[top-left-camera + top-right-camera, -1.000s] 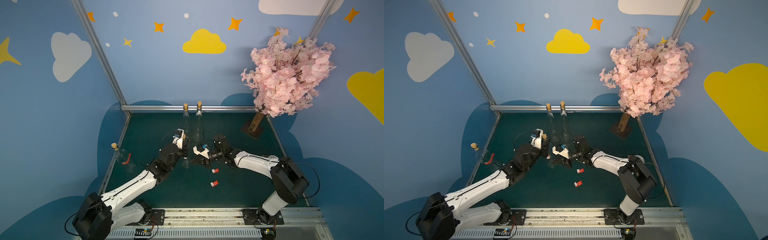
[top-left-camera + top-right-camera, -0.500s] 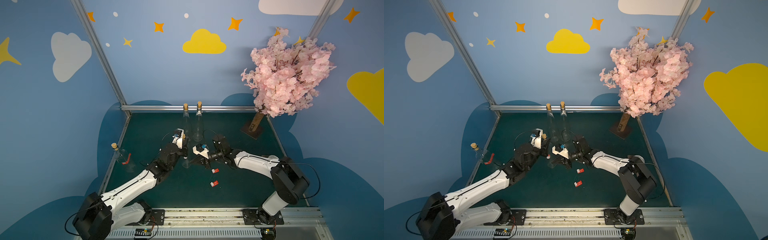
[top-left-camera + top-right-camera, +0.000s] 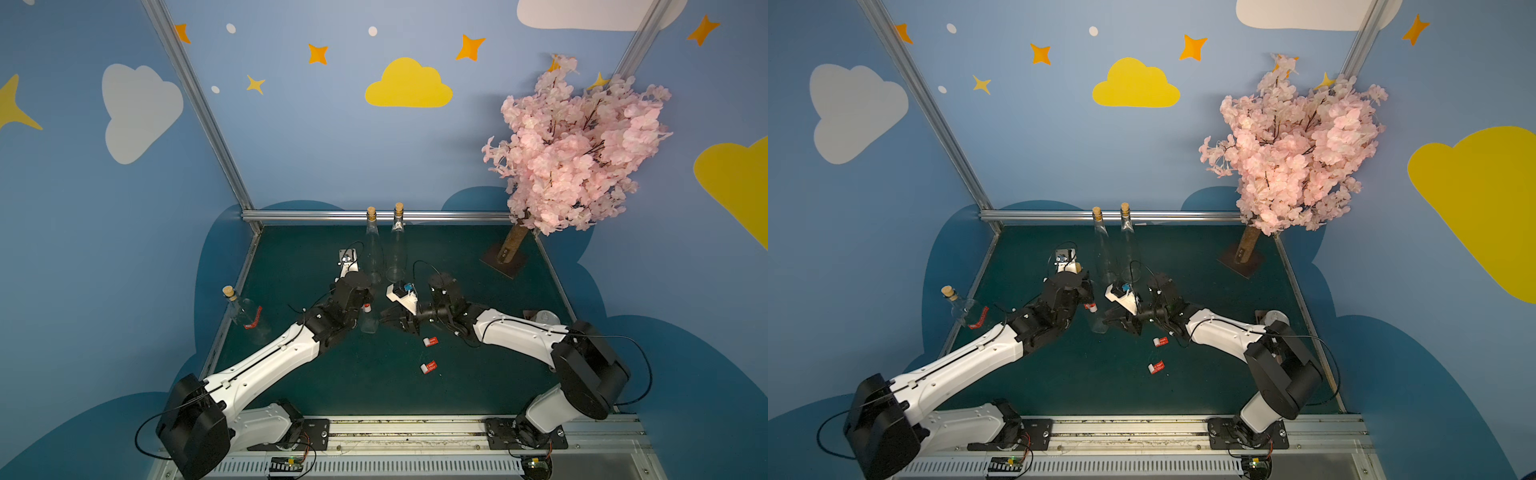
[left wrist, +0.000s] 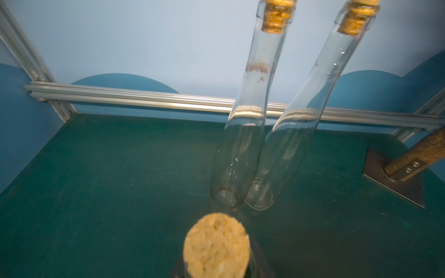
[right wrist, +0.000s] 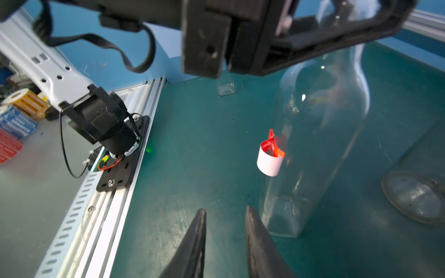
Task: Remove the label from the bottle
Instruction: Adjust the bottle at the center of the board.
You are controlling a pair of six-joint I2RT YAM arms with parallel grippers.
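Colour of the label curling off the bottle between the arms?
The label is red with a white back; clearest in the right wrist view.

My right gripper stands with jaws parted and nothing between them, just beside the foot of the bottle. Bare mat runs from my fingertips to the front rail. The curled label juts from the bottle's side above that gap, and my left gripper crowds the neck. Two tall bottles wall off the back, and two loose labels lie beside my right arm
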